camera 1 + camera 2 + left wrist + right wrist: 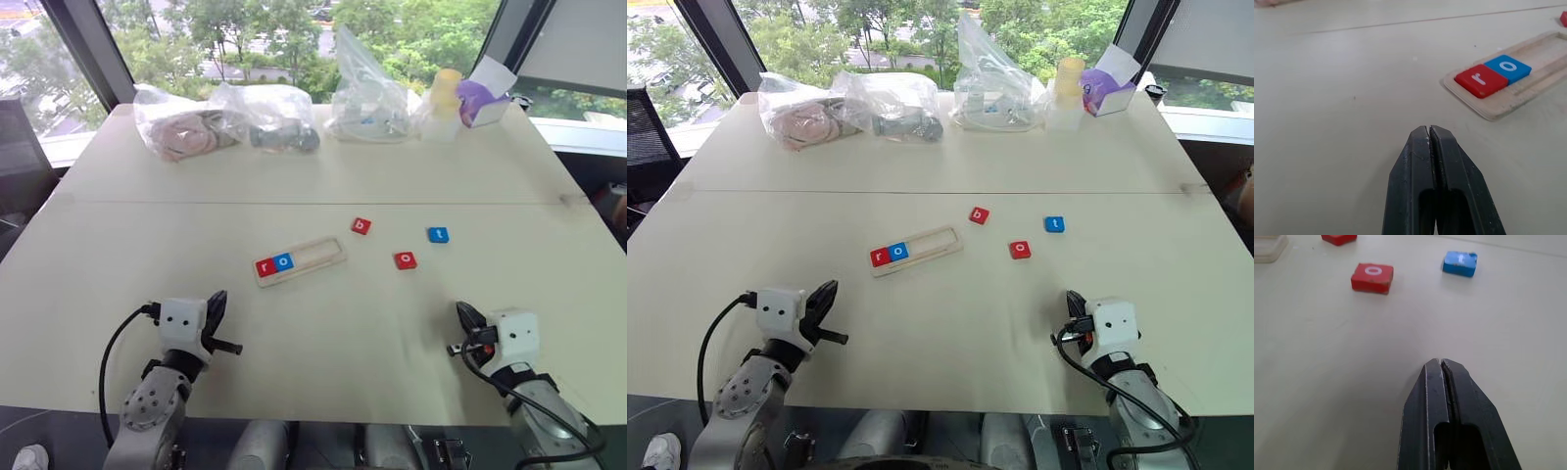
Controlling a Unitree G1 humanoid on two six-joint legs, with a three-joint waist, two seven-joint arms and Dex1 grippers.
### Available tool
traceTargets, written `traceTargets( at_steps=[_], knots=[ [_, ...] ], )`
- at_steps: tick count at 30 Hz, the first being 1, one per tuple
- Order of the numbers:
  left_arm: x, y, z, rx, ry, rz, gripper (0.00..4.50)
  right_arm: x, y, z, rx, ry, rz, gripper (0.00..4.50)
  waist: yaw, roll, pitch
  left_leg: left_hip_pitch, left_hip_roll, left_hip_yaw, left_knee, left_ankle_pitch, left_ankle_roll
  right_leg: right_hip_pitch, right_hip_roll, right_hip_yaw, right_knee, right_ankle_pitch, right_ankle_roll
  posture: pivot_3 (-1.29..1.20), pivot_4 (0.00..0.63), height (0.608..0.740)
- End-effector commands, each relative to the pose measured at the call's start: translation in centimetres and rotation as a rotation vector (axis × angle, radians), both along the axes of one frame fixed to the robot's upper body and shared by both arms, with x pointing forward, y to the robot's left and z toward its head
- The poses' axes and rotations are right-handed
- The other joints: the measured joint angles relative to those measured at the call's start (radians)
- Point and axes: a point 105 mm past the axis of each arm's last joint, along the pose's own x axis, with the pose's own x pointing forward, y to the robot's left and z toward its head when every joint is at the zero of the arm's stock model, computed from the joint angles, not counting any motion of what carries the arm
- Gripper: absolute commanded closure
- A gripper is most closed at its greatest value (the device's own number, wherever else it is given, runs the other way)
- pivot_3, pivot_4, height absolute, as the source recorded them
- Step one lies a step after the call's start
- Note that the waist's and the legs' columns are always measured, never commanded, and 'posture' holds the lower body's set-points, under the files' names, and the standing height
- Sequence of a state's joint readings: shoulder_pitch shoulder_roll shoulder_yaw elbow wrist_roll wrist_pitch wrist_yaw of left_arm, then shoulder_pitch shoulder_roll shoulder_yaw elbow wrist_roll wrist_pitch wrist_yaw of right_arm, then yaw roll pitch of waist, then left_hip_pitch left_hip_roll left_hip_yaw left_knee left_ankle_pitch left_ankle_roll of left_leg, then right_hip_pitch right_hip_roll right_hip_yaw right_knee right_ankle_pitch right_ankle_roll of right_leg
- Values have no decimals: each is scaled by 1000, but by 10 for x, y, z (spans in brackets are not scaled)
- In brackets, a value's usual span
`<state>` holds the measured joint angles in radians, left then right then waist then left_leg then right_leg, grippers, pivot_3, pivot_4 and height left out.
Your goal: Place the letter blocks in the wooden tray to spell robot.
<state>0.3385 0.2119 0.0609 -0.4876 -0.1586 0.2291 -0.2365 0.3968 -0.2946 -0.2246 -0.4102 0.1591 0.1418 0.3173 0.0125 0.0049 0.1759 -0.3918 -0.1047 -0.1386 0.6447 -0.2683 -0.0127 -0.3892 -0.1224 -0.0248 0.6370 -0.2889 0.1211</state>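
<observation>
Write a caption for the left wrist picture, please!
Shut left gripper faces the wooden tray holding red r and blue o.

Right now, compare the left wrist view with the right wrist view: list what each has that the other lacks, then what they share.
Left wrist view alone: the red r block and blue o block, side by side at one end of the wooden tray's recess, and the left end effector, shut.

Right wrist view alone: the red o block and blue t block, loose, and the right end effector, shut.

Shared: the wooden tray, the red b block and the pale table.
</observation>
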Motion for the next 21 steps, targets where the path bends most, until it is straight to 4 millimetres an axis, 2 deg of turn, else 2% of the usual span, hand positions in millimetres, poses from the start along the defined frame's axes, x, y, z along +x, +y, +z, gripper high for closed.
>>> traceTargets(
  at_steps=[1,7,21],
  knots=[
    [0,-4,11,24,-42,-27,4471,4,3,7,-6,-46,11,4500,0,0,0,0,0,0,0,0,0,0,0,0,0,0,0,0,150,740],
    [-2,-9,11,16,-34,-70,4471,4,12,-2,3,-31,49,4500,1,0,0,0,0,0,0,0,0,0,0,1,0,0,0,0,150,740],
    [-7,-10,17,8,-25,-105,4471,7,20,-2,-3,-39,91,4500,0,0,0,0,0,0,0,0,0,0,1,2,0,0,0,0,150,740]
  ],
)
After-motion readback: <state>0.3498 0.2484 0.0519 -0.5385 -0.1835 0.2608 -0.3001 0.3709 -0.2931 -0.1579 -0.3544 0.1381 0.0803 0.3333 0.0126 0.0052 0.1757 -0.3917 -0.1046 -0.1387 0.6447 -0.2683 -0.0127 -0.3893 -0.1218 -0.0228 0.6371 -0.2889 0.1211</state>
